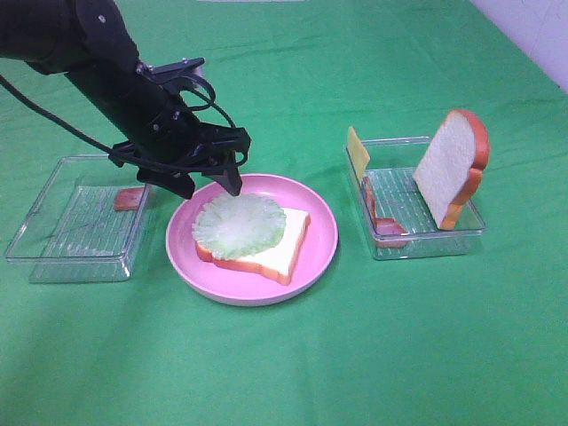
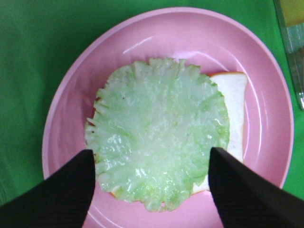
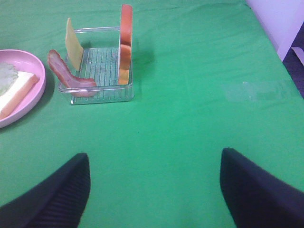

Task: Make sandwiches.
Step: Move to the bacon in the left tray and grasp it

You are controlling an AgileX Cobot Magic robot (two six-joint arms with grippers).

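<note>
The sandwich is one white bread slice [image 1: 286,241] with orange-brown crust lying on the pink plate [image 1: 319,222], with a pale green lettuce leaf [image 1: 240,225] on top. My left gripper [image 1: 211,188] hangs open and empty just above the lettuce's far edge. In the left wrist view its fingers [image 2: 71,190] straddle the lettuce [image 2: 156,142] on the bread [image 2: 235,109] and plate [image 2: 71,95]. My right gripper [image 3: 154,156] is open and empty over bare green cloth, out of the exterior view. A second bread slice [image 1: 453,169] stands in the right tray.
The clear right tray [image 1: 426,240] also holds a yellow cheese square [image 1: 358,151] and a bacon strip [image 1: 386,226]; they show in the right wrist view too [image 3: 73,42]. A clear left tray [image 1: 53,240] holds a bacon strip [image 1: 131,197]. Green cloth covers the table.
</note>
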